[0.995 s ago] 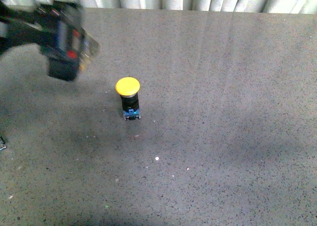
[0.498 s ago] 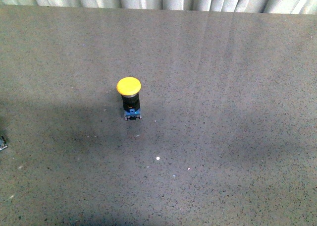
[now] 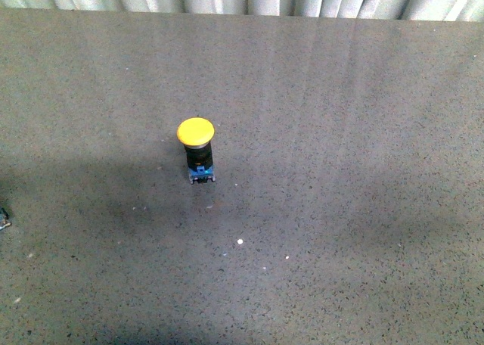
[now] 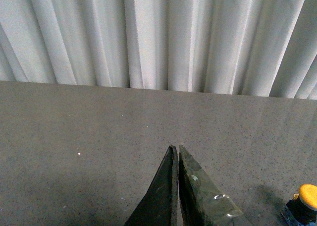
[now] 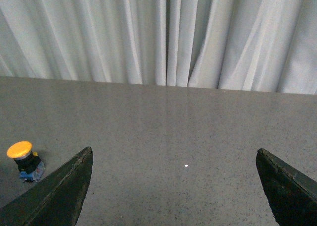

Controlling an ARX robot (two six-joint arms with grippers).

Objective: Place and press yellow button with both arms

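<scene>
Left hand, pressed together, has cleared the front view's upper left and right hand is spread wide, so yellow button stands upright alone left of centre on the worktop, pressing probably still due.

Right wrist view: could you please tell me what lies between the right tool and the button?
Only bare tabletop; the button stands clear of the open right tool, as the right wrist view shows.

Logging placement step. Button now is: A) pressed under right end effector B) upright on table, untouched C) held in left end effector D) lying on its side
B: button stands cap-up on the table, nothing touching it in the front view.
</scene>
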